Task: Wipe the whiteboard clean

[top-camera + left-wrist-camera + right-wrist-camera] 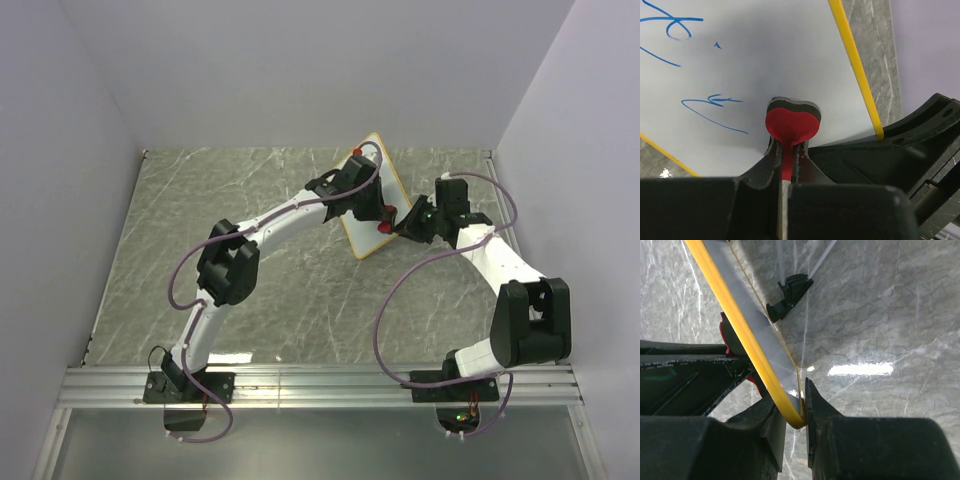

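One whiteboard [770, 55] was present, bearing blue marks [715, 102]. The left gripper [788, 150] clamped one red eraser [791, 122] against its face. The right gripper [799, 407] pinched its yellow frame [740, 325].

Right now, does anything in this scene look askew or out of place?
The whiteboard does not lie flat on the table. It stands tilted, with its yellow frame pinched by the right gripper. The left gripper holds a red eraser against it, beside blue marks. Nothing looks spilled or broken.
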